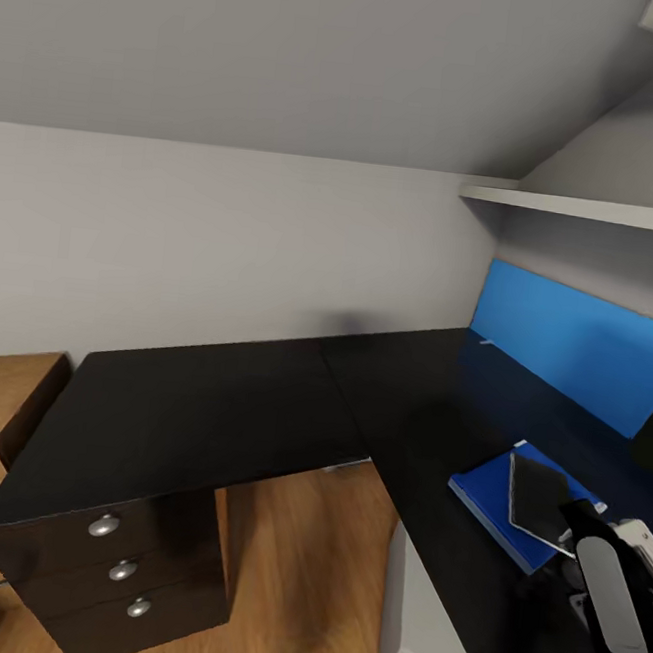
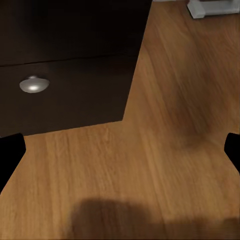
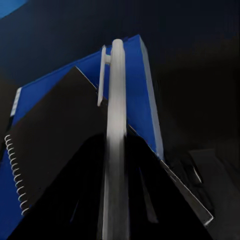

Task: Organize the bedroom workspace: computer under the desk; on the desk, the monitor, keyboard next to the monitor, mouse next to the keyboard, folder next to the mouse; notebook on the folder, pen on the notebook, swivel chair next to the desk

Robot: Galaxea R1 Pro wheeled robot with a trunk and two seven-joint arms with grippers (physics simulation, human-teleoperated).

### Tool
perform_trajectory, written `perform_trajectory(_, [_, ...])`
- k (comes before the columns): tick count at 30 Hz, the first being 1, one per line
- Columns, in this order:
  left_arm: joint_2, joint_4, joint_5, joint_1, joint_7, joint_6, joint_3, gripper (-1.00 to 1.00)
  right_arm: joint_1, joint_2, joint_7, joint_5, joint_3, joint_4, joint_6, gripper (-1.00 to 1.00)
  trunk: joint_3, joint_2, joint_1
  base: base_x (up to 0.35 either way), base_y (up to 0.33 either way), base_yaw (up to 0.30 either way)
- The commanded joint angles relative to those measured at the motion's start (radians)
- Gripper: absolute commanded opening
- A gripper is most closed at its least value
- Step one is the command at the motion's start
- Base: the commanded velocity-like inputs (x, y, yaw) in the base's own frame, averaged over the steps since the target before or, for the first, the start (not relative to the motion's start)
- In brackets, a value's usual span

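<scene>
Floor planks (image 2: 150, 165) lie nearest the left gripper (image 2: 120, 150), beside the drawer unit (image 2: 65, 65) with its silver knob (image 2: 34, 84); its jaws stand spread, holding nothing. On the desk (image 1: 207, 415), toward the right front edge, the notebook (image 1: 540, 500) lies on the folder (image 1: 484, 499). Above them the right gripper (image 3: 115, 200) appears clenched on the pen (image 3: 116, 125), whose long axis runs out along the fingers over the notebook's corner. No writing is legible.
</scene>
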Motion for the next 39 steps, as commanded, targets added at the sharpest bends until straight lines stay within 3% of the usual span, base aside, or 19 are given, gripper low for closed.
perform_trajectory(1, [0.001,-0.001,0.008,0.0,0.008,-0.004,-0.006,1.0,-0.001,0.0,-0.001,-0.001,0.0,-0.002,0.006,-1.0,-0.001,0.0,0.001,0.287,0.0,-0.016])
perform_trajectory(3, [0.001,-0.001,0.007,0.0,0.008,-0.005,-0.006,1.0,-0.001,0.001,0.042,0.004,0.001,-0.001,0.005,-1.0,-0.001,0.0,0.001,0.209,0.0,-0.007])
perform_trajectory(10, [0.001,-0.001,0.007,0.0,0.007,-0.004,-0.006,1.0,-0.001,0.001,0.08,0.008,-0.001,0.001,0.004,-1.0,-0.001,0.0,0.001,0.054,0.0,-0.002])
perform_trajectory(39, [0.001,-0.004,0.007,0.0,0.008,-0.006,-0.005,1.0,-0.001,-0.001,0.086,0.008,0.001,0.026,0.004,-1.0,-0.001,0.0,0.001,0.103,-0.022,0.0])
